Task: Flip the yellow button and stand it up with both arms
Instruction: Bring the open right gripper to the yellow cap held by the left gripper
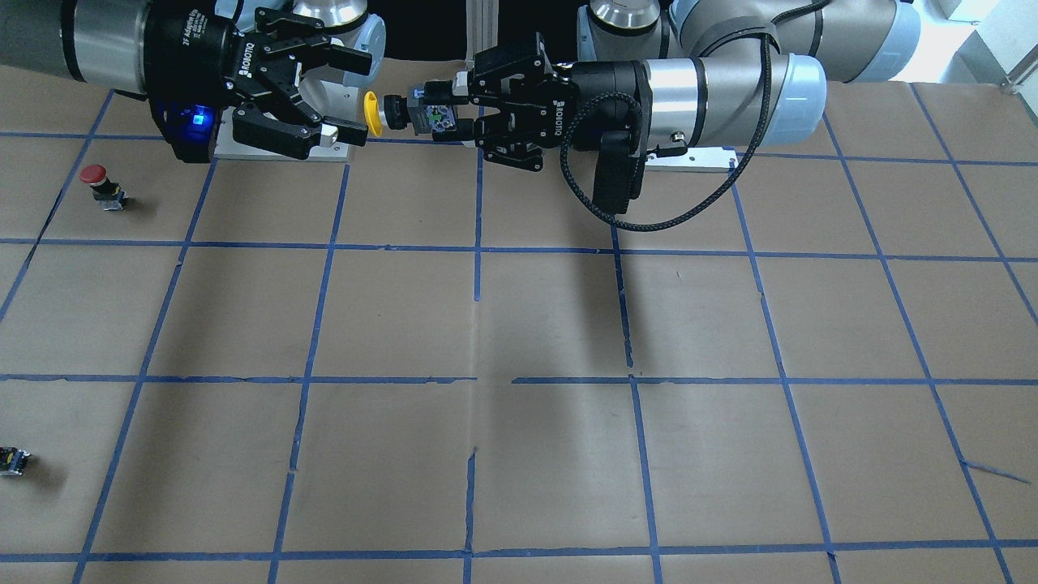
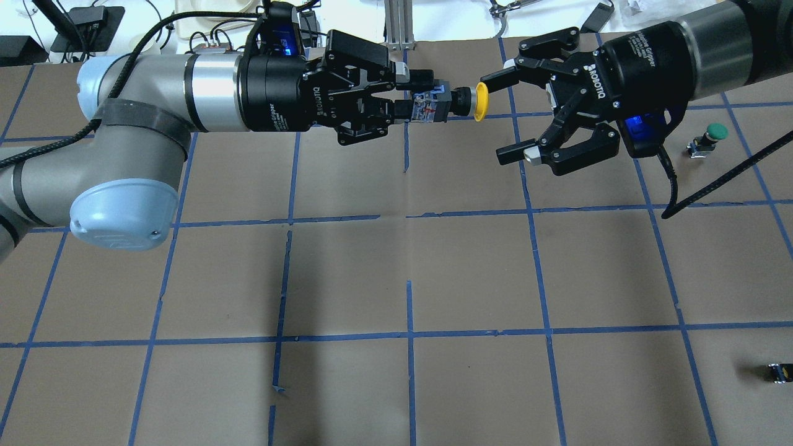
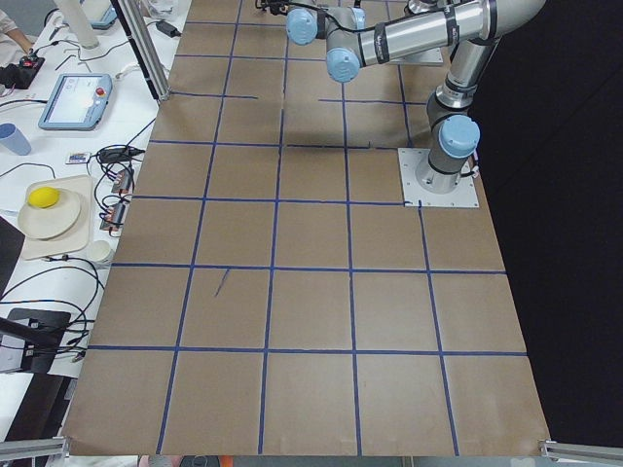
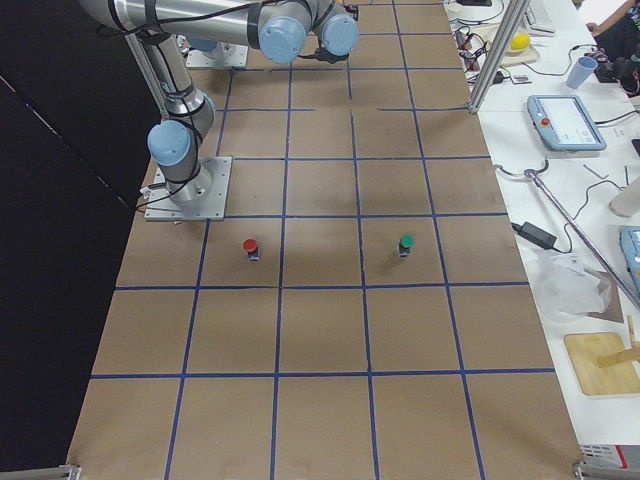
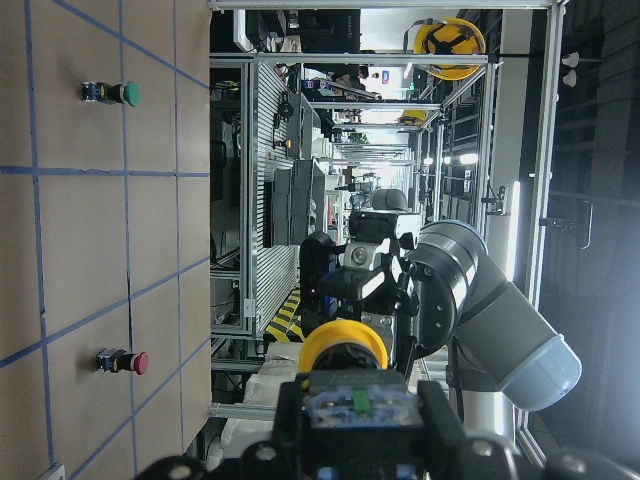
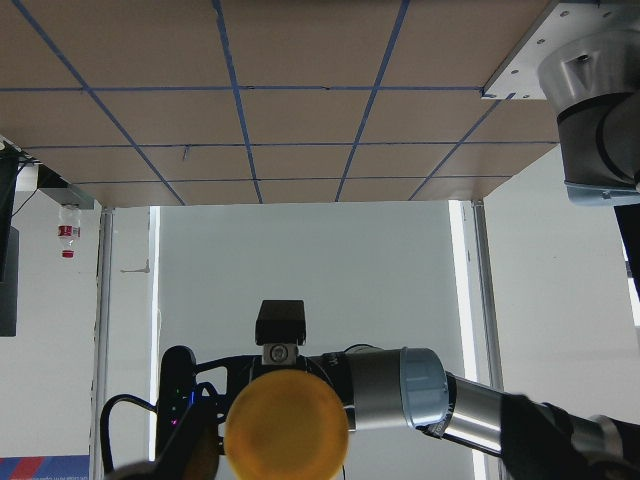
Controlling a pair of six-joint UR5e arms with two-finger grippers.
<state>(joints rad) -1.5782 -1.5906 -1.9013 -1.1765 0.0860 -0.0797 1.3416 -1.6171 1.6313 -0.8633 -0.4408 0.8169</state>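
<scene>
The left hand (image 2: 421,102) is pinching the yellow button (image 2: 458,101) by its black-and-grey base, with its two fingers pressing on opposite sides of the block. The button is being held in the air above the bench (image 2: 471,272). It is lying sideways, its round yellow cap pointing away from the left hand and toward the robot's right. In the left wrist view the cap is showing just past the base, between the two black fingers.

The right hand (image 2: 505,114) is hanging spread wide just beyond the cap, gripping nothing. Its fingertips are sitting just beside the cap's rim, and whether either is touching the cap cannot be told. In the right wrist view the cap is facing the camera as a yellow disc at the bottom of the picture.

Down on the bench, to the robot's right of the yellow button, a red button (image 1: 101,182) and a green button (image 2: 712,133) are standing cap up, well apart from each other.
</scene>
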